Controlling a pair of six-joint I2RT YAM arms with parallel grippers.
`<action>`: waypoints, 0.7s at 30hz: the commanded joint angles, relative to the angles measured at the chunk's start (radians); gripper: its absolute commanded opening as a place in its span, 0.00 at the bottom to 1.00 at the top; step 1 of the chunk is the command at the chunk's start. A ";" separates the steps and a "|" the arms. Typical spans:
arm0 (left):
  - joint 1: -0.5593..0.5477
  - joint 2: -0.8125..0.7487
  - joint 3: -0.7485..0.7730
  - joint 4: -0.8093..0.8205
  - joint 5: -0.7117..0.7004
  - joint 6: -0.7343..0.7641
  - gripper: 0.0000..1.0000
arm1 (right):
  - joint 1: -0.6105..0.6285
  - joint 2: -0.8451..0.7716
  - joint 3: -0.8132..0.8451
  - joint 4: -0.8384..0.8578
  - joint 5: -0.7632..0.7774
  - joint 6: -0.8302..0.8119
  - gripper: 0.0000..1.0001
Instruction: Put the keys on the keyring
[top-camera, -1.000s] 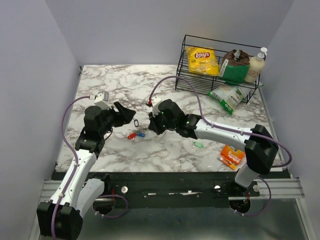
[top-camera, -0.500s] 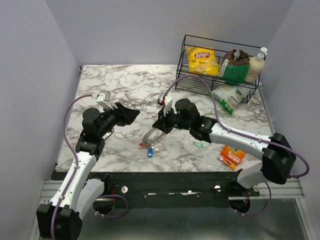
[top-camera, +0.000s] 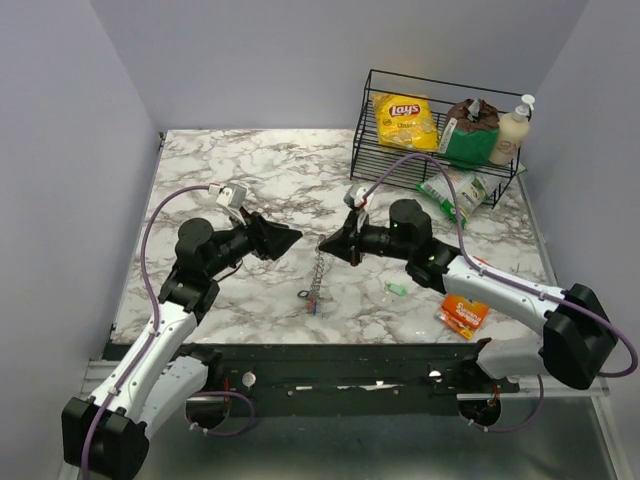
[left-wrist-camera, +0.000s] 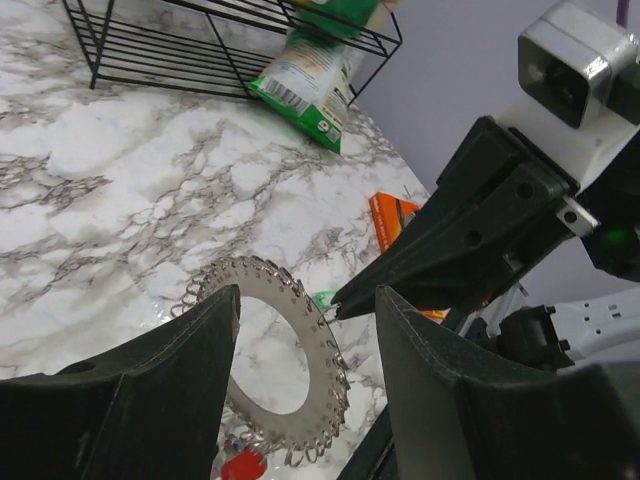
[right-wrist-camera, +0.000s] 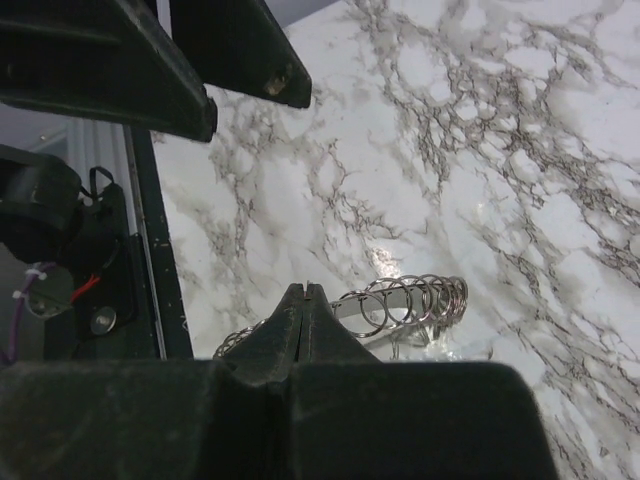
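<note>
Overhead view: the left end effector (top-camera: 294, 237) and right end effector (top-camera: 324, 244) point tip to tip above the middle of the marble desk (top-camera: 250, 170), close together but apart. Each arm is bent at the elbow and reaches inward. Here the keyring (top-camera: 317, 280) appears edge-on, a thin streak running from the right tips toward the near edge, with a blue key (top-camera: 314, 309) at its low end. A pale green key (top-camera: 397, 290) lies apart on the desk, between the keyring and the orange snack packet (top-camera: 462, 312). The left wrist view alone shows the ring face-on: a flat grey disc fringed with small wire loops, its open centre facing that camera and a red key (left-wrist-camera: 240, 466) at its lower rim. The left fingers stand apart and frame it without touching. The right wrist view shows the right fingers pressed together, with the ring's looped rim at their tip, pinched there and hanging upright above the desk.
</note>
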 joint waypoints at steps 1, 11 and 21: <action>-0.055 0.028 0.065 0.019 0.048 0.060 0.63 | -0.041 -0.062 -0.027 0.218 -0.178 0.060 0.01; -0.067 0.048 0.096 0.148 0.189 0.029 0.57 | -0.104 -0.143 -0.062 0.352 -0.381 0.155 0.01; -0.069 0.036 0.082 0.398 0.351 -0.092 0.58 | -0.145 -0.165 -0.082 0.502 -0.481 0.273 0.01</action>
